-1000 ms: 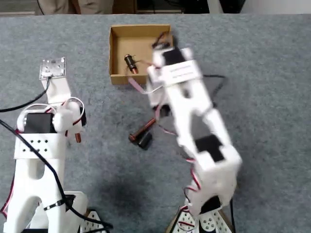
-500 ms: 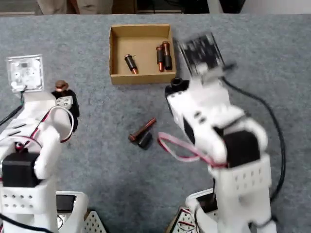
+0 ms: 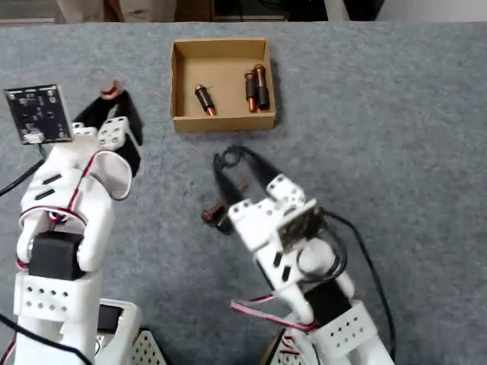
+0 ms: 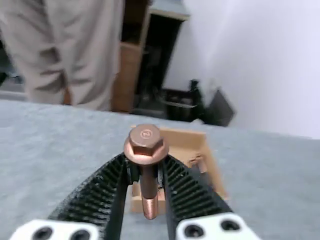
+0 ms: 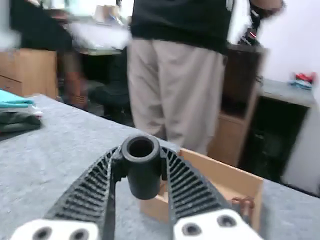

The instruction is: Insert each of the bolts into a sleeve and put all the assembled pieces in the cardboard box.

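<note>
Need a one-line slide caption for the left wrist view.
Left gripper shut on a copper bolt, head up, cardboard box on the table beyond.

Legible text, numbers, labels, signs — none can be read.
Bolt (image 4: 145,149) — a small stamped mark at the centre of its head, too faint to make out.
</note>
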You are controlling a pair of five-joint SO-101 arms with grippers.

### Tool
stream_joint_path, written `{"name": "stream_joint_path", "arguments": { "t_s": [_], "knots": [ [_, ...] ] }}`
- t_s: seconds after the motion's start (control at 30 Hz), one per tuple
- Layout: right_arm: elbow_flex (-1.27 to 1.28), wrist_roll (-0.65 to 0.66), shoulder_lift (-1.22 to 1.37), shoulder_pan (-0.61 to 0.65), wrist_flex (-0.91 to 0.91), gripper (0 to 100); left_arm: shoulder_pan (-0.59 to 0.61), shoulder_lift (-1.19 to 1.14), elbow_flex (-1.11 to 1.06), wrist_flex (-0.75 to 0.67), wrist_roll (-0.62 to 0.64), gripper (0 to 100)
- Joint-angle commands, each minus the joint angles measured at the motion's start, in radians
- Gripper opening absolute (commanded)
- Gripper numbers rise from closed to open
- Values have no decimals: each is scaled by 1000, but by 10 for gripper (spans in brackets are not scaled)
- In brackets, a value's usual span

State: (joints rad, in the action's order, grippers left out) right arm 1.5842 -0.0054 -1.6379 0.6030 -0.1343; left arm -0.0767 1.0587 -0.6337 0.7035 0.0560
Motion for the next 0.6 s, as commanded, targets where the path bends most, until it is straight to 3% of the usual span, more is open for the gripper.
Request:
{"name": "stream_joint_path", "arguments": {
  "t_s": [0.0,0.17,0.57],
  "knots": [
    [62,-71,-110,33,-20,1,-101,21,110,-32,32,19],
    [108,-207,-173,33,-170,1,-261,15,184,41,25,19],
    [110,-207,-160,31,-311,2,-416,21,74,72,-9,19]
  ]
}}
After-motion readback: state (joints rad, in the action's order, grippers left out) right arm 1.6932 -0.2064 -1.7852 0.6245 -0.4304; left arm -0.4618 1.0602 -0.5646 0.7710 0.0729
